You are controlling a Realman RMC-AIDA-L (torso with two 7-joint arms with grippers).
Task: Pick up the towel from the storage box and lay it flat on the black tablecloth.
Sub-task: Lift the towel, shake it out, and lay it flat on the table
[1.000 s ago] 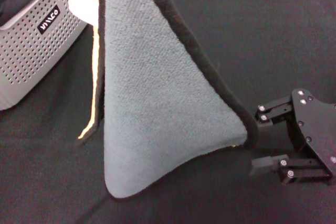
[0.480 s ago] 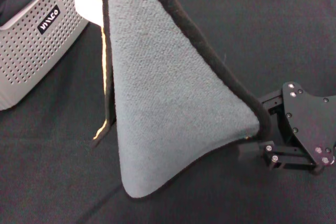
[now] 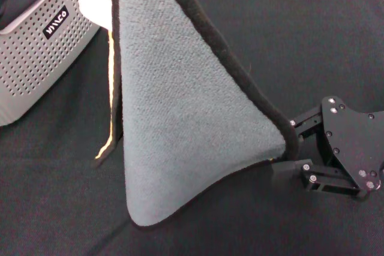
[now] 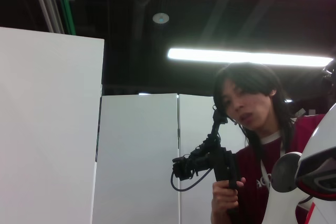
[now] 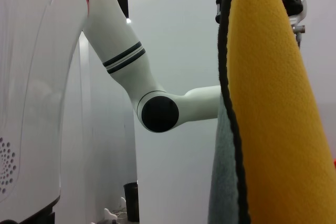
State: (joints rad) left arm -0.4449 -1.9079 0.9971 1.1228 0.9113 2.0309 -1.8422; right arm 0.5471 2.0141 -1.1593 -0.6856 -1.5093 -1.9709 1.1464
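towel (image 3: 192, 130) hangs clear of box (image 3: 36, 46) | right end effector (image 3: 287, 157) has closed in on its 4 o'clock corner, grip unclear | spreading over cloth (image 3: 312, 40) next

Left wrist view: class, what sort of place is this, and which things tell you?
Probably a robot test lab or studio: white partition panels, exposed dark ceiling with a strip light, and a person holding a jointed teleoperation arm.

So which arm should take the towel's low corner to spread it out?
The right. The right gripper already sits at the hanging towel's lower corner, over the black tablecloth. The left arm holds the towel up from above, out of the head view.
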